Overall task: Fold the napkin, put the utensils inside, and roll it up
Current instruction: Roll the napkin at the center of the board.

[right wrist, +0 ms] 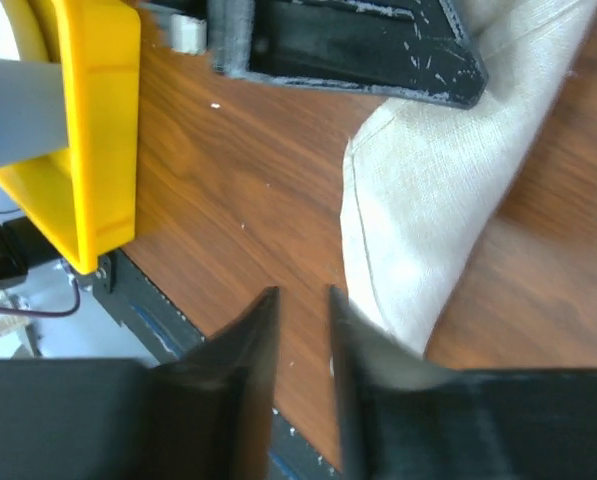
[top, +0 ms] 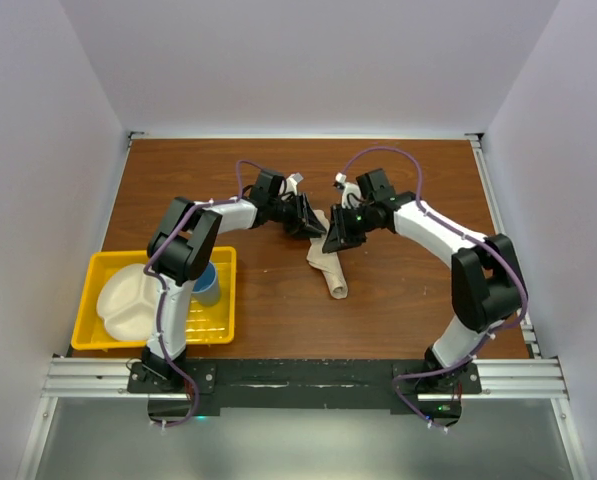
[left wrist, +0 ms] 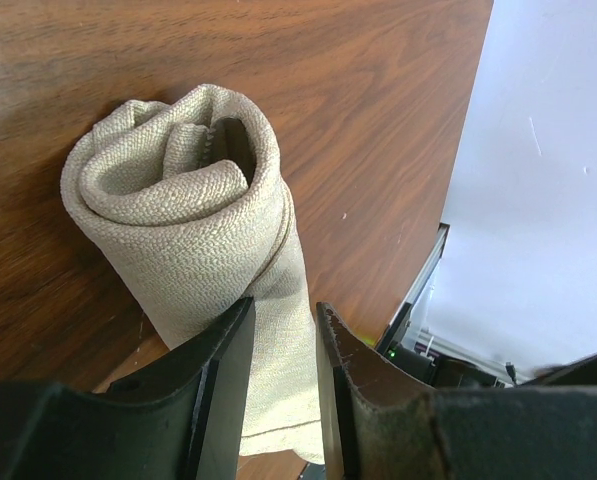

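Looking down from the top cam, both arms are bent inward so they meet mid-frame over the bench (top: 418,300). The left arm climbs from its base at lower left, folds at the elbow and runs its forearm to the right. The right arm mirrors it from lower right, its forearm angling up and left.

The napkin (top: 330,272) is already a rolled tube lying diagonally just below centre, its upper end tucked under the two grippers.

In the left wrist view, the left gripper (left wrist: 283,310) sits at the bottom of the frame with its fingers a narrow slit apart. Cloth shows in that slit, but it also runs under the fingers, so I can't tell if it's actually pinched. The roll's open end is at upper left (a loose spiral).

The right gripper (right wrist: 303,295) is also barely parted, with bare wood in the gap and nothing held. One finger sits right at the napkin's hem.

The yellow tray (top: 223,325) at lower left holds a white plate (top: 128,300) and a blue cup (top: 208,285).
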You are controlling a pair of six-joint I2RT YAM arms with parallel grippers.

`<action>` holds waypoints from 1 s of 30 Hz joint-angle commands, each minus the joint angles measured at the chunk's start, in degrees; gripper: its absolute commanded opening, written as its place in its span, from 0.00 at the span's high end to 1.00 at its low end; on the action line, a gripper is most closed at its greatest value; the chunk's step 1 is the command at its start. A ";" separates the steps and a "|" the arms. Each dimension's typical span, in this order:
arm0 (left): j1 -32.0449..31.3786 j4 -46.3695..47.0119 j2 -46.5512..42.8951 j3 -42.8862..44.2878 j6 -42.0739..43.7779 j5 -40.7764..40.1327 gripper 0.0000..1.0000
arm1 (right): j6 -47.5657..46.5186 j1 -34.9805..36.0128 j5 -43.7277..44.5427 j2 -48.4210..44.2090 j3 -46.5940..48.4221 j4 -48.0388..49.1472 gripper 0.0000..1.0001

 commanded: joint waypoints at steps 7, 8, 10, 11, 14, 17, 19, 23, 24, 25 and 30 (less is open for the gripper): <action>-0.24 -5.21 1.68 -0.96 3.08 -4.41 0.64 | 3.89 0.20 -7.21 5.55 -16.22 17.74 0.91; -0.24 -5.38 1.68 -0.87 3.25 -4.23 0.64 | 3.54 0.21 -7.47 5.03 -15.86 16.34 0.91; -0.15 -5.56 1.59 -0.61 3.34 -4.23 0.64 | 3.18 0.21 -7.30 2.31 -14.37 14.75 0.90; -0.24 -5.65 1.68 -0.52 3.34 -4.32 0.64 | 2.92 0.21 -7.21 1.43 -13.67 12.31 0.90; -0.15 -5.74 1.51 -0.26 3.43 -4.14 0.64 | 2.92 0.21 -6.51 -2.96 -12.52 10.09 0.87; -0.15 -5.65 1.33 -0.25 3.17 -4.23 0.64 | 2.66 -0.15 -5.01 -4.38 -14.80 10.96 0.85; -0.24 -5.65 1.24 0.01 3.08 -4.06 0.64 | 2.48 -0.58 -6.06 -2.37 -17.35 11.93 0.88; -0.15 -6.44 0.72 0.97 3.34 -3.70 0.64 | 2.92 -0.59 -5.37 -0.87 -21.92 16.50 0.88; -0.15 -6.79 0.37 1.32 3.43 -3.62 0.64 | 2.13 -0.67 -5.10 -0.52 -22.01 16.24 0.89; -0.07 -6.97 0.10 1.94 3.52 -3.62 0.64 | 1.87 -0.67 -5.19 -0.16 -21.75 15.98 0.89; -0.15 -7.14 -0.95 4.31 2.64 -2.21 0.62 | 1.60 -0.59 -6.41 -2.00 -17.11 11.85 0.89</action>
